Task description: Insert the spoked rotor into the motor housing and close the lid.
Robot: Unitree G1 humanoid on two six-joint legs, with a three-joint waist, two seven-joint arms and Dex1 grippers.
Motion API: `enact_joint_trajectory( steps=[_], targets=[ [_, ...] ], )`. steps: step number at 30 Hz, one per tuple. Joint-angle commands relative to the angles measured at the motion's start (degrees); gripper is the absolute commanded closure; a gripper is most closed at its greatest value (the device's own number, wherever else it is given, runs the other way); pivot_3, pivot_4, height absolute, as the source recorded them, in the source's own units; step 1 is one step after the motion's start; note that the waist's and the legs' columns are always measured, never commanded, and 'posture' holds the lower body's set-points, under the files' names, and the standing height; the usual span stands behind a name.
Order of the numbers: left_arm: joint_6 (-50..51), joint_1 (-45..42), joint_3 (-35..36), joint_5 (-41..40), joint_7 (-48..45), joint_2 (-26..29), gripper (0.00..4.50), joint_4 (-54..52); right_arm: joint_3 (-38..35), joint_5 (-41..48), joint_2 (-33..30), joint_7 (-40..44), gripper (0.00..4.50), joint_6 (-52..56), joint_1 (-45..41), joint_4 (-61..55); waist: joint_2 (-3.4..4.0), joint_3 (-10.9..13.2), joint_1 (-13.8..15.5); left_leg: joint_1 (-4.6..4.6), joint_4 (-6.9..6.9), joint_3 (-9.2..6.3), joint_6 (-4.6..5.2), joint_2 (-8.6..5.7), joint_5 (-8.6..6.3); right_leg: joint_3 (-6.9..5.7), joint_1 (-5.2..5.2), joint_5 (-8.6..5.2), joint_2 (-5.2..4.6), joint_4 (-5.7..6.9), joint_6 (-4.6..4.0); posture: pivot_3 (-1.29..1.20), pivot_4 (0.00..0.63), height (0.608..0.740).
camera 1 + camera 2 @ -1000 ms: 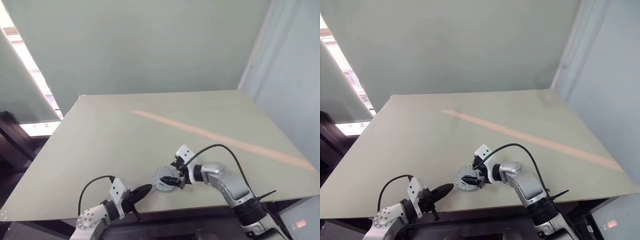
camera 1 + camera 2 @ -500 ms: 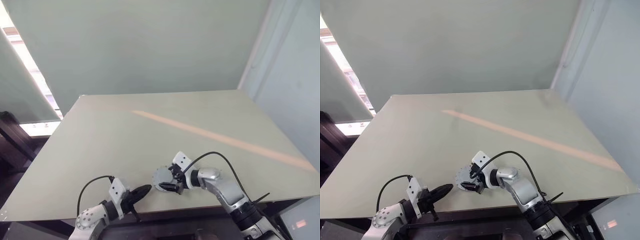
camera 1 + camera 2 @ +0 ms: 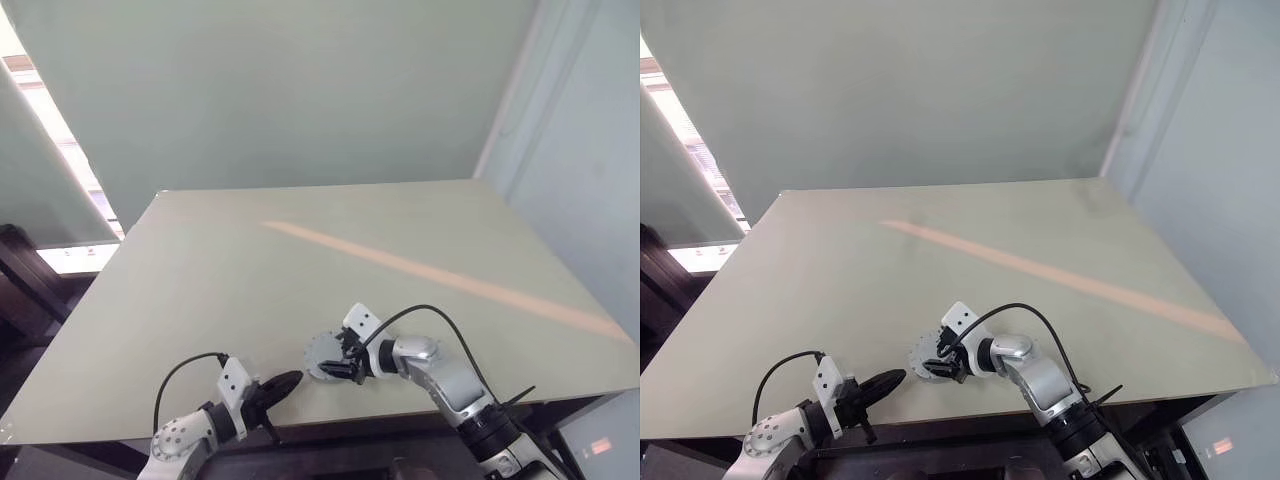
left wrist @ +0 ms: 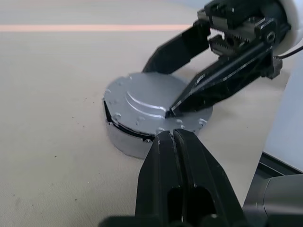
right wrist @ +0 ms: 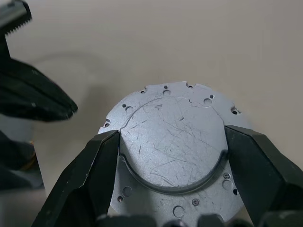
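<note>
A: Where's the lid (image 5: 173, 144)?
B: On the table (image 3: 200, 290). I have the right gripper (image 5: 171, 142) fingers spread against its raised centre, seemingly touching. Left gripper (image 4: 174, 137) fingers together, just beside.

The lid (image 5: 171, 146) covers the housing (image 4: 124, 138), hiding its inside and the rotor. In the right wrist view the lid's near edge is cut off by the frame.

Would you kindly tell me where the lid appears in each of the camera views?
Left eye view: lid, near the table's front edge, beside the right end effector.
Right eye view: lid, near the front edge.
Left wrist view: lid, centre.
Right wrist view: lid, between black fingers.
Shared landmark: right end effector.
</note>
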Motion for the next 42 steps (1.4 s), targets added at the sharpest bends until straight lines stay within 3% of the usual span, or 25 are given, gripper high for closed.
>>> enact_joint_trajectory(
  steps=[1,19,42],
  targets=[
    [-0.2,-0.8,0.0,-0.4,-0.2,0.2,4.50,-2.2,-1.5,1.7,1.2,-0.7,1.25,0.3,0.0,-4.7,0.00,0.0,0.0,0.00,0.00,0.00,0.00,0.00,0.00,0.00,0.00,0.00,0.00,0.00,0.00,0.00,0.000,0.740],
    [-0.2,-0.2,0.0,-0.3,0.0,0.0,4.50,-2.3,0.9,-3.7,2.9,-7.9,1.25,6.5,-0.9,-1.2,-0.01,0.0,0.0,0.07,0.04,0.01,0.00,0.01,0.00,0.01,0.02,0.00,0.00,0.08,0.00,0.00,0.000,0.740],
    [-2.5,-3.4,0.2,1.4,2.1,-0.9,4.50,0.2,4.3,-6.4,-0.3,-6.1,1.25,10.4,-3.1,-0.4,-0.01,0.0,0.0,0.15,0.10,-0.03,0.00,0.02,0.01,-0.01,0.03,0.00,0.01,0.15,-0.01,0.00,0.000,0.740]
  ],
)
